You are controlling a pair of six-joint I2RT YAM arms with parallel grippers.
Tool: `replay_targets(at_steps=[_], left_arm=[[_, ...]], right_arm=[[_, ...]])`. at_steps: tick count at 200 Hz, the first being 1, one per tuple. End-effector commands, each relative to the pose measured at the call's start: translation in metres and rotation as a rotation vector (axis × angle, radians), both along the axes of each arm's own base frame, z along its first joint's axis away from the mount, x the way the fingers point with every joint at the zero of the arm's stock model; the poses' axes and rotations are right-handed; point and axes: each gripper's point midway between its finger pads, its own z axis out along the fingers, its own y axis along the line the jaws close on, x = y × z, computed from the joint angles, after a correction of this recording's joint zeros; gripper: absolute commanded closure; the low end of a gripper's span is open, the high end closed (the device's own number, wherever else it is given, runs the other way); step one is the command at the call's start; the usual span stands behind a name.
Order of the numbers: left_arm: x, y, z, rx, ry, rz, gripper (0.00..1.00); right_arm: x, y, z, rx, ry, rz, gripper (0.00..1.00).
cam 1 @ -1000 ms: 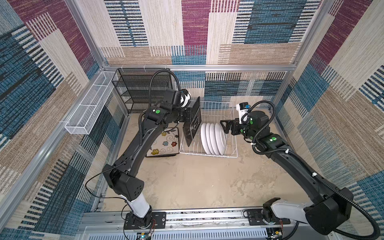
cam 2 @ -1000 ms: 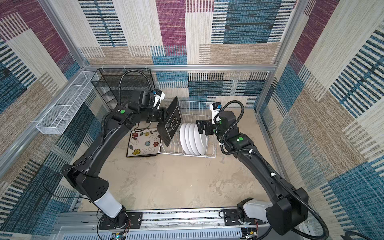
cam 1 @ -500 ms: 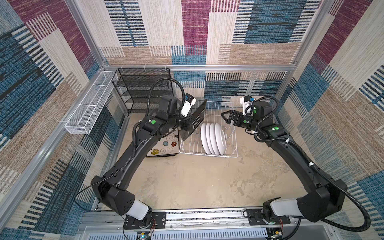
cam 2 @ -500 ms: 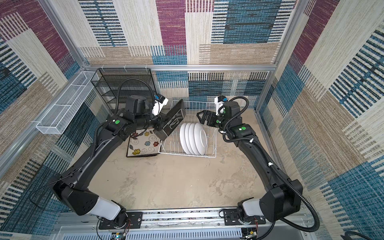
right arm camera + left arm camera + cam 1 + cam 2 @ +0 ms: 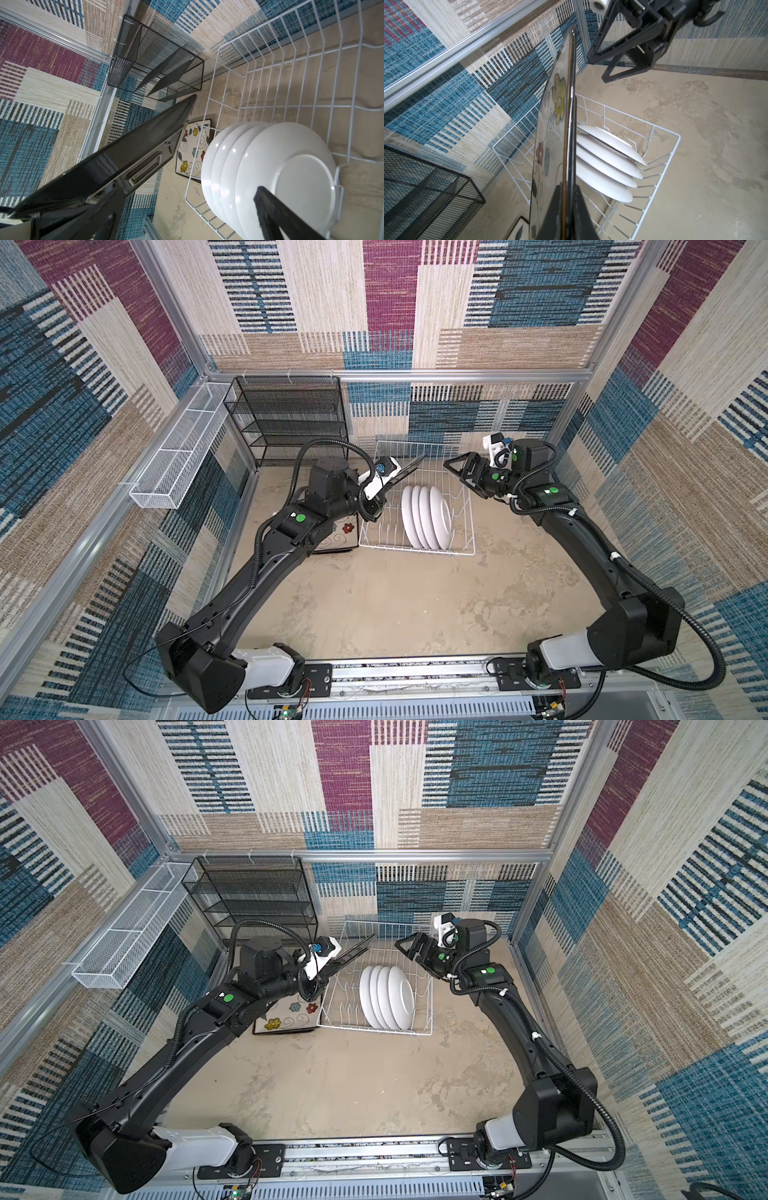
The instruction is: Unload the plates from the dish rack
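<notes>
The left fingers [image 5: 581, 216] are pressed together on the near edge of a square plate [image 5: 405, 470], one on its flowered face and one on its black back. The plate is out of the dish rack [image 5: 374, 546]. It hangs in the air over the rack's left end, tilted steeply, with its long line running from the fingers up and away toward the rear wall. Its far corner appears to clear the rack's rear rim, though the top views overlap the two and do not settle it.

The likely next move is to pass the held plate to the right fingers. Another flat square plate [image 5: 286, 1017] lies face up on the desk [image 5: 395, 605], just beside the rack's left side. It sits below the left fingers and back toward the left arm's own side. By my reading, the held plate has to come across the rack to the right fingers.

The right fingers [image 5: 268, 205] are spread wide and hold nothing. They hover above the rack's right rear corner. Four round plates [image 5: 428, 516] stand on edge between the tines in the right half of the rack, white backs toward the right arm, the nearer one for them.
</notes>
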Motion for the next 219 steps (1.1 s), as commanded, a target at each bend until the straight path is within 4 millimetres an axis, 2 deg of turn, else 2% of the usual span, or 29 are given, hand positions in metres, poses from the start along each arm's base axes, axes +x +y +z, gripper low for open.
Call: replay_targets(at_steps=[1, 27, 54, 83, 96, 98, 102, 124, 180, 203, 204, 208, 219], left_arm=[[0.007, -0.001, 0.055, -0.005, -0.316, 0.002, 1.0], [0.005, 0.003, 0.052, 0.072, -0.402, 0.021, 1.0], [-0.001, 0.0, 0.047, 0.123, -0.481, 0.008, 1.0], [-0.008, -0.007, 0.041, 0.165, -0.556, -0.014, 1.0], [-0.009, -0.01, 0.039, 0.184, -0.584, -0.021, 1.0], [-0.01, -0.01, 0.038, 0.188, -0.588, -0.023, 1.0], [-0.01, -0.011, 0.037, 0.196, -0.598, -0.027, 1.0], [-0.013, -0.019, 0.031, 0.248, -0.654, -0.046, 1.0], [-0.019, -0.031, 0.024, 0.29, -0.755, -0.055, 1.0], [-0.021, -0.039, 0.015, 0.339, -0.784, -0.079, 1.0], [-0.021, -0.039, 0.015, 0.34, -0.785, -0.078, 1.0], [-0.022, -0.04, 0.014, 0.343, -0.791, -0.081, 1.0], [-0.022, -0.042, 0.014, 0.342, -0.8, -0.078, 1.0]], right_arm=[[0.005, 0.006, 0.02, 0.044, -0.039, 0.031, 0.0], [0.01, 0.008, 0.027, 0.038, -0.055, 0.046, 0.0], [0.016, 0.019, 0.026, 0.06, -0.031, 0.118, 0.0], [0.021, 0.026, 0.023, 0.057, -0.006, 0.165, 0.01], [0.022, 0.029, 0.013, 0.059, 0.026, 0.188, 0.04], [0.023, 0.03, 0.02, 0.062, 0.011, 0.193, 0.04], [0.023, 0.031, 0.021, 0.066, 0.012, 0.203, 0.05], [0.023, 0.037, 0.01, 0.069, 0.047, 0.227, 0.12], [0.016, 0.057, -0.018, 0.057, 0.109, 0.294, 0.2], [0.012, 0.062, -0.018, 0.057, 0.105, 0.312, 0.26], [0.011, 0.062, -0.025, 0.055, 0.122, 0.311, 0.26], [0.01, 0.061, -0.029, 0.054, 0.13, 0.31, 0.27], [0.007, 0.062, -0.031, 0.057, 0.133, 0.314, 0.29]])
